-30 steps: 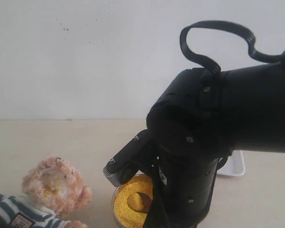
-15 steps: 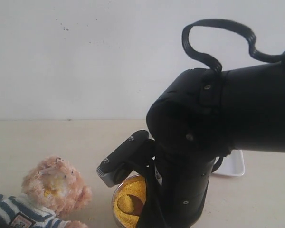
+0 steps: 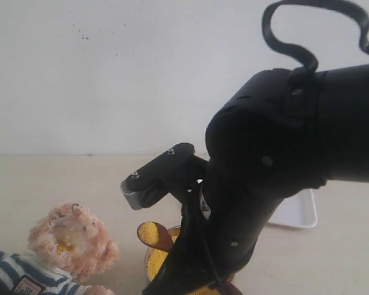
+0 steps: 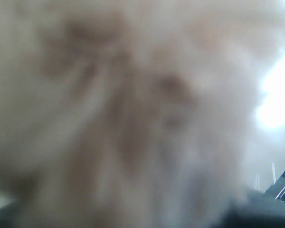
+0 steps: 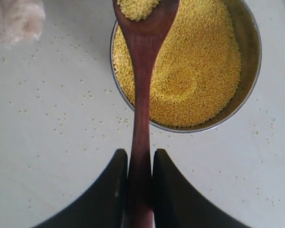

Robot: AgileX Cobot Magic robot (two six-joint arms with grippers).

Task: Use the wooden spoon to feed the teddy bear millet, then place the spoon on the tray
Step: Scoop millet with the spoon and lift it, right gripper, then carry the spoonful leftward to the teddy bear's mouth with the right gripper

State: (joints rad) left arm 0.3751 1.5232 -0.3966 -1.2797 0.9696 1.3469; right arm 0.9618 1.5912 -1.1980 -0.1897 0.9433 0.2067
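The wooden spoon (image 5: 141,80) is clamped by its handle in my right gripper (image 5: 140,154), which is shut on it. Its oval bowl (image 3: 151,234) carries a small heap of millet and hangs over the left rim of the round metal bowl (image 5: 249,61). That bowl is full of yellow millet (image 5: 190,71). The teddy bear (image 3: 71,241) lies at the lower left, face up, a short way from the spoon; a bit of its fur (image 5: 16,19) shows in the right wrist view. Blurred pale fur (image 4: 133,109) fills the left wrist view and hides the left jaws. The white tray (image 3: 300,213) lies behind my right arm.
My bulky black right arm (image 3: 277,172) blocks most of the exterior view, covering part of the metal bowl (image 3: 152,263) and the tray. Loose millet grains (image 5: 61,118) are scattered on the pale table (image 3: 61,178). A white wall stands behind.
The right arm has risen and drawn the spoon up out of the millet, with grain in it, toward the bear's side of the bowl. The bear has not moved.
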